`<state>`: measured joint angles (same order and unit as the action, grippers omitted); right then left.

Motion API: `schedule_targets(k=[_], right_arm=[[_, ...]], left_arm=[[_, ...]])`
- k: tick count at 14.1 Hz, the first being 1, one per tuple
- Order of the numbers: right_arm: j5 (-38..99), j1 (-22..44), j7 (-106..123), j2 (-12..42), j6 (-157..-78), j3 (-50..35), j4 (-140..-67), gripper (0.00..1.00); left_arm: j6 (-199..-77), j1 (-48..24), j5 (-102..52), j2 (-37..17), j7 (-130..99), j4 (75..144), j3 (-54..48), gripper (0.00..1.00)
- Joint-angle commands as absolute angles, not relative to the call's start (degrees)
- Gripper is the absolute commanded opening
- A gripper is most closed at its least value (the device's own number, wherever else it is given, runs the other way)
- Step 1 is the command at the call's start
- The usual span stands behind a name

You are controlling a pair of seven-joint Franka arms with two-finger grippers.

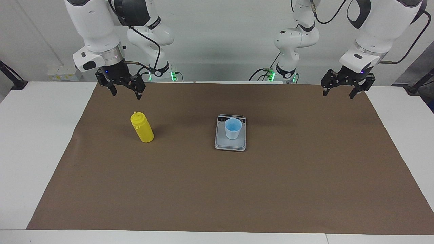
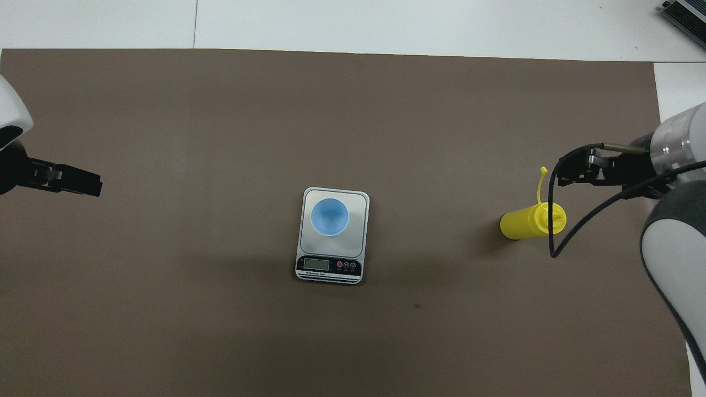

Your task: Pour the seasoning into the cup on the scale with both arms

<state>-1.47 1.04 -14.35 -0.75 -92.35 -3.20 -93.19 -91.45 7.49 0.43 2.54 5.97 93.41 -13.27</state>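
Note:
The yellow squeeze bottle of seasoning stands upright on the brown mat toward the right arm's end; it also shows in the overhead view, its cap strap sticking out. The light-blue cup stands on the grey scale at mid table, with the display strip toward the robots. In the overhead view the cup sits on the scale's plate. My right gripper hangs open and empty in the air over the mat close to the bottle. My left gripper hangs open and empty over the mat's other end.
A brown mat covers most of the white table, with white margins at both ends. Black cables hang from both arms. A dark object lies at the table's corner farthest from the robots, at the right arm's end.

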Motion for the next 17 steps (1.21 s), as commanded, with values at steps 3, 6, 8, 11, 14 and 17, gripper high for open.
schedule_targets(k=[3,6,8,11,14,17], right_arm=[[-1.6,0.5,-13.6,-1.1,-92.0,-3.3,-94.1,1.0],[-1.6,0.4,-13.5,-1.1,-92.1,-3.3,-94.1,1.0],[-1.6,0.4,-13.1,-1.1,-92.1,-3.3,-94.1,1.0],[-1.6,0.6,-12.8,-1.2,-91.3,-3.3,-94.1,1.0],[-1.6,0.6,-11.3,-1.3,-91.3,-3.3,-94.3,1.0],[-1.4,0.4,-10.0,-1.3,-91.4,-3.3,-94.4,1.0]], left_arm=[[-91.0,7.5,1.1,2.7,6.5,93.7,-13.4,1.0],[-91.0,7.5,1.1,2.7,6.5,93.7,-13.4,1.0],[-91.0,7.5,1.1,2.7,6.6,93.7,-13.4,1.0],[-91.0,7.5,1.1,2.7,6.6,93.7,-13.4,1.0],[-90.9,7.6,1.1,2.7,6.7,93.7,-13.4,1.0],[-90.8,7.9,0.8,2.7,6.9,93.7,-13.4,1.0]])
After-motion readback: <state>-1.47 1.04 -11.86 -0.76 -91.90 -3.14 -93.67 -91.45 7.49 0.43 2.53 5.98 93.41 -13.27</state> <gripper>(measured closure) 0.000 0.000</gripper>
